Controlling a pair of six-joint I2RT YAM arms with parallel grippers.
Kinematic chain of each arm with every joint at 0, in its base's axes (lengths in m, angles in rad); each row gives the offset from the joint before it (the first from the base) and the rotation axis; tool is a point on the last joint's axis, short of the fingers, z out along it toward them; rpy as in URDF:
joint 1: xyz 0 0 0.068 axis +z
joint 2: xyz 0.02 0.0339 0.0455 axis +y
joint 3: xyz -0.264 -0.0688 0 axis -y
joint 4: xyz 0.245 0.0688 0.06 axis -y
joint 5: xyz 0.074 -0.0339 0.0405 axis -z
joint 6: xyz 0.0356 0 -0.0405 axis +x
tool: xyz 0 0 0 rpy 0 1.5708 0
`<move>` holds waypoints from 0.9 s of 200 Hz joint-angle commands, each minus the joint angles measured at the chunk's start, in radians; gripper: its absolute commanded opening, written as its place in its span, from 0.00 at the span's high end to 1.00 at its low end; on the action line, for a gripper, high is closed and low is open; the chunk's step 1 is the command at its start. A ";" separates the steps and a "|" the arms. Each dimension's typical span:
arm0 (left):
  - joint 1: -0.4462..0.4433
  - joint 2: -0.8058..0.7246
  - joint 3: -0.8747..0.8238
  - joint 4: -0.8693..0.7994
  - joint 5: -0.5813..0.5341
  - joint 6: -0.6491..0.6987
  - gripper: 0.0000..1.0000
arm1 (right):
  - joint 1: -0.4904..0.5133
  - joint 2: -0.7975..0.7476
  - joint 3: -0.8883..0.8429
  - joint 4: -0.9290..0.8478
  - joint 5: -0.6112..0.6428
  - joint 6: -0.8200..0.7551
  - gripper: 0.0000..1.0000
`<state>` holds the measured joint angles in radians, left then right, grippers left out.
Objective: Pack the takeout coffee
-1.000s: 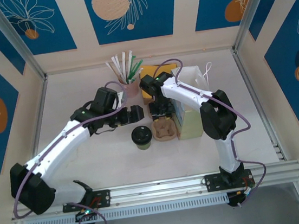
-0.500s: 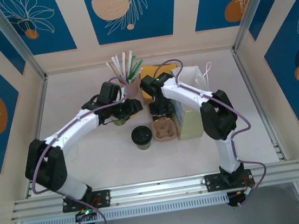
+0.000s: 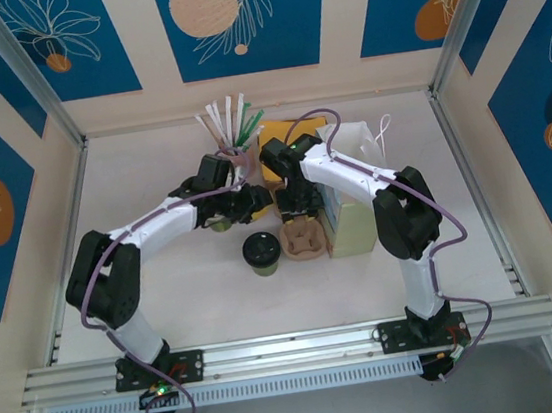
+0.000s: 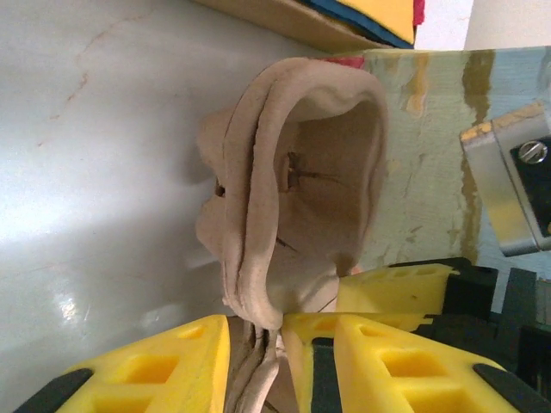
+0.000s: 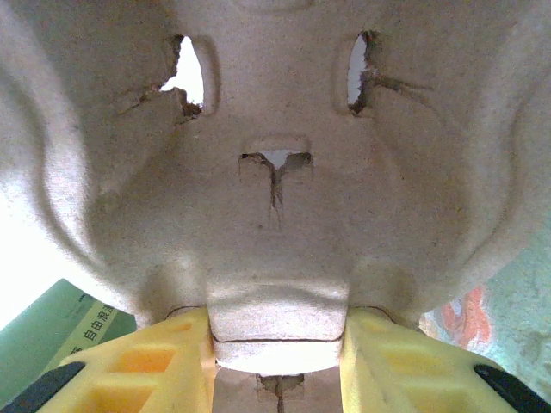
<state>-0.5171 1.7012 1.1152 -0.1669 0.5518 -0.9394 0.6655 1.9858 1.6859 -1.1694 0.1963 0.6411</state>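
The takeout coffee [image 3: 261, 251], an olive-green cup with a black lid, stands on the table just left of the brown cardboard cup carrier [image 3: 306, 240]. Neither gripper touches the coffee. My right gripper [image 3: 297, 202] is shut on the carrier's far end, its yellow fingers [image 5: 164, 361] clamping a moulded tab [image 5: 277, 331]. My left gripper [image 3: 262, 206] reaches in from the left, and its yellow fingers [image 4: 155, 370] pinch the carrier's layered edge [image 4: 258, 344]. The carrier's open pocket [image 4: 327, 189] faces the left wrist camera.
A pale green paper bag [image 3: 351, 219] stands right of the carrier, and a white bag [image 3: 359, 142] is behind it. A pink cup of straws [image 3: 240, 156] and a yellow packet [image 3: 275, 156] sit at the back. A second green cup [image 3: 220, 223] is under my left arm.
My left arm has swung right to the carrier and its fingers have closed on the carrier's edge. The right arm, the carrier and the coffee have stayed put.
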 commanded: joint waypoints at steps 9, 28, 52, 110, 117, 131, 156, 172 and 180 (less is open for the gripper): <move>0.003 0.038 -0.003 0.029 0.042 -0.011 0.64 | -0.002 -0.017 0.006 -0.009 -0.031 0.016 0.62; 0.003 0.049 -0.003 0.032 0.052 -0.010 0.64 | -0.001 -0.016 0.006 -0.007 -0.035 0.017 0.62; 0.000 0.048 0.000 0.033 0.054 -0.005 0.64 | -0.001 -0.015 0.007 -0.006 -0.037 0.017 0.62; -0.008 0.022 0.047 -0.101 -0.017 0.076 0.63 | -0.001 -0.010 0.014 -0.007 -0.037 0.017 0.62; -0.011 0.019 0.056 -0.118 -0.028 0.087 0.63 | -0.001 -0.009 0.014 -0.008 -0.038 0.019 0.62; -0.016 0.015 0.070 -0.150 -0.047 0.107 0.63 | -0.001 -0.009 0.014 -0.007 -0.038 0.019 0.62; -0.028 0.015 0.085 -0.169 -0.061 0.126 0.63 | -0.001 -0.008 0.014 -0.006 -0.040 0.020 0.62; -0.035 0.017 0.092 -0.177 -0.066 0.131 0.65 | 0.001 -0.007 0.014 -0.004 -0.040 0.020 0.62; -0.038 0.018 0.095 -0.178 -0.066 0.131 0.65 | 0.002 -0.006 0.015 -0.004 -0.040 0.020 0.62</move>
<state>-0.5404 1.7214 1.1763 -0.2989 0.5102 -0.8417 0.6655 1.9858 1.6863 -1.1660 0.1822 0.6415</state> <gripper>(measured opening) 0.356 0.378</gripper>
